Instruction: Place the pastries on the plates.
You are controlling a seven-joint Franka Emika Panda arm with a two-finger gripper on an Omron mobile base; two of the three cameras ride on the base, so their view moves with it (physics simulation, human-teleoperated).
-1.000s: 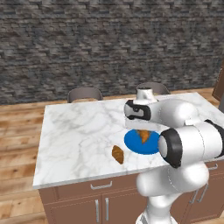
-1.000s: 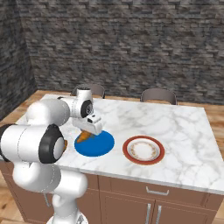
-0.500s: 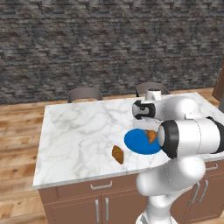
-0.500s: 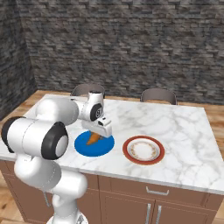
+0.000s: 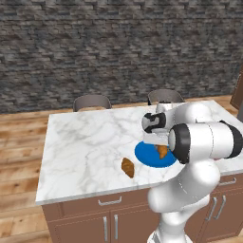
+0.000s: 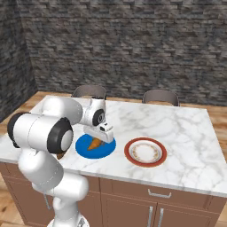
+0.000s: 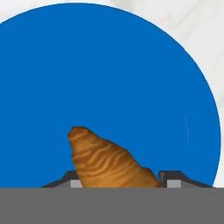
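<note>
One golden-brown pastry [image 7: 105, 159] sits between my gripper's [image 7: 118, 183] two fingertips, its tapered end pointing out over the blue plate [image 7: 109, 65]. My gripper [image 6: 98, 138] is shut on this pastry [image 6: 95, 143] and hangs low over the blue plate [image 6: 84, 150], near its middle. Whether the pastry touches the plate I cannot tell. The second pastry [image 5: 127, 167] lies on the marble counter just left of the blue plate [image 5: 147, 156]. The white plate with the red-brown rim [image 6: 145, 152] lies bare to the right of the blue one.
The marble island [image 5: 85, 142] has its front edge close to both plates. Two chairs [image 5: 91, 101] [image 5: 163, 96] stand behind it against the stone wall. My own elbow [image 6: 42, 133] bulks over the counter's left front corner in the right base view.
My gripper has carried the pastry from the blue plate's left edge rightward to its middle and come down lower over it. The second pastry and the white plate have not moved.
</note>
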